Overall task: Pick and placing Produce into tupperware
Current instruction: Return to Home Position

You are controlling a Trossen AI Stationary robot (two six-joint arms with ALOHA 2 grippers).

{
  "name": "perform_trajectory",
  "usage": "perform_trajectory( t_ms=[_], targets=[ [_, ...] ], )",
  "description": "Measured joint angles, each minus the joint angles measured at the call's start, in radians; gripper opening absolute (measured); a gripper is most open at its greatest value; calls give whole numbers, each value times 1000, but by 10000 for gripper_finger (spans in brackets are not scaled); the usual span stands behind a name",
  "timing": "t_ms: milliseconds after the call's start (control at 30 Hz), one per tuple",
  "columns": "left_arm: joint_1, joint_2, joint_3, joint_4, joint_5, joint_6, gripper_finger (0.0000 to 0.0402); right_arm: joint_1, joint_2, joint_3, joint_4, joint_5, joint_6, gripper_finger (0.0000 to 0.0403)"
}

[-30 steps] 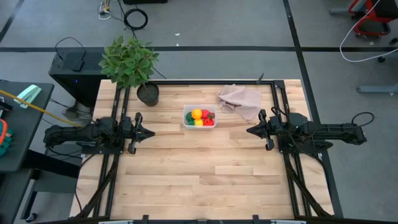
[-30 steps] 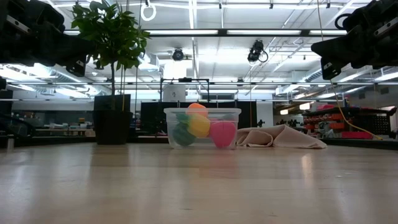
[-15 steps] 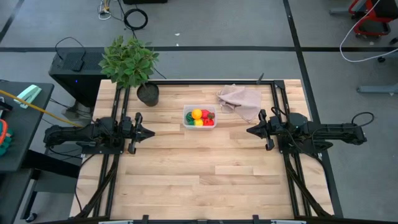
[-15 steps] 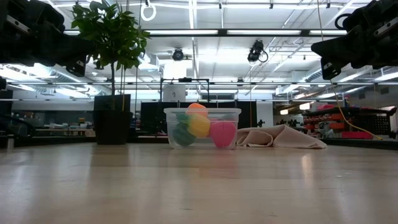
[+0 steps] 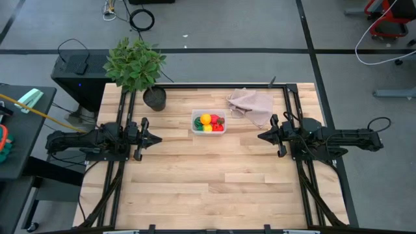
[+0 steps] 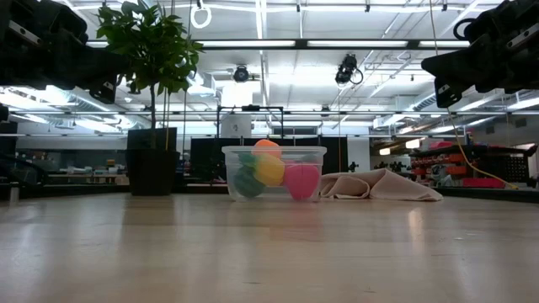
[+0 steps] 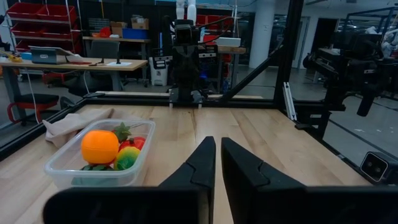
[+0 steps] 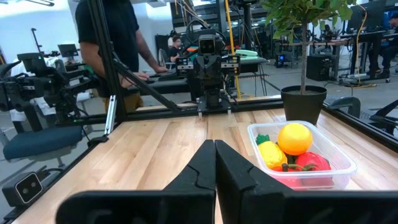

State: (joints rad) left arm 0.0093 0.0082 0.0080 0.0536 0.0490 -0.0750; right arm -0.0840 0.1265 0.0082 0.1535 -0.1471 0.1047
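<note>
The clear tupperware (image 5: 208, 122) stands on the table toward its far edge, midway between the arms, with the toy produce (image 5: 209, 121) piled inside: an orange piece (image 7: 99, 146) on top, red, yellow and green ones below. The box also shows in the low view (image 6: 274, 172) and the right wrist view (image 8: 301, 155). My left gripper (image 5: 158, 138) hovers shut above the table's left side. My right gripper (image 5: 260, 136) hovers shut above the right side. Both point toward the table's middle and hold nothing.
A potted plant (image 5: 136, 68) stands at the far left corner, left of the box. A beige-pink cloth (image 5: 252, 104) lies crumpled to the box's right. The near half of the table (image 5: 214, 188) is bare wood. A person (image 8: 112, 31) stands beyond the table's left side.
</note>
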Motion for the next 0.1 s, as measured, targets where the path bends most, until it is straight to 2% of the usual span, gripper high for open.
perform_trajectory(
  t_ms=[100],
  targets=[
    [0, 0, 0, 0, 0, 0, 37, 0, 0, 0, 0, 0, 0, 5]
  ],
)
